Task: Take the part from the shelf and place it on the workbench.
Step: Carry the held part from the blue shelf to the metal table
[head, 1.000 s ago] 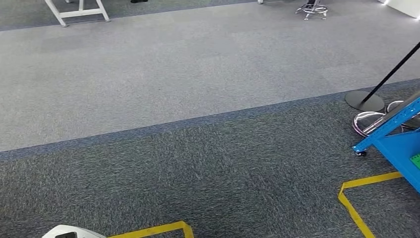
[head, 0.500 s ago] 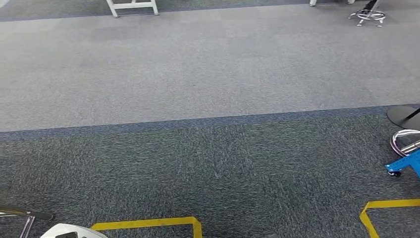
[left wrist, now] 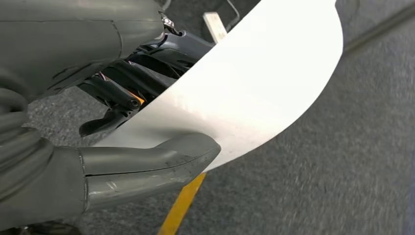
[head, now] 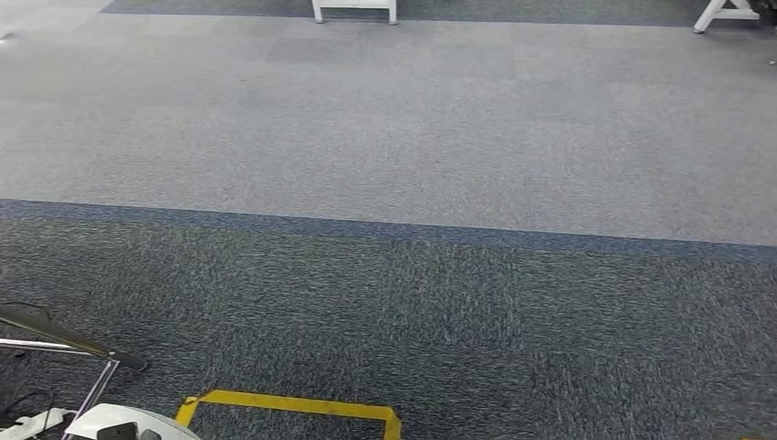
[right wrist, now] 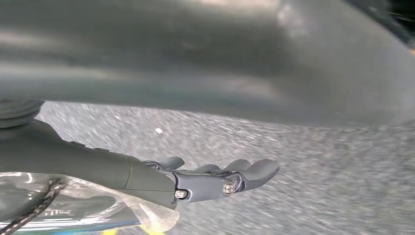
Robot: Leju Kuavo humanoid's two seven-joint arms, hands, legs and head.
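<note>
The floor is carpet, a pale grey band (head: pixel 385 119) beyond a darker band (head: pixel 412 321), with yellow tape (head: pixel 293 405) and white furniture legs (head: pixel 355 11) far off. The left hand (left wrist: pixel 122 122) grips the white curved part (left wrist: pixel 254 83) between thumb and dark fingers, the part hiding most of those fingers; the right hand (right wrist: pixel 215 178) holds nothing, fingers stretched flat over blurred carpet. Since a second ago the whole view has swung, so the blue cart has left the picture and a thin metal stand (head: pixel 64 348) has come in.

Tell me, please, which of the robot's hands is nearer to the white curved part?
Left. The left hand grips the white part, thumb pressed on its face. The right hand is apart from it, fingers extended over the carpet, holding nothing.
</note>
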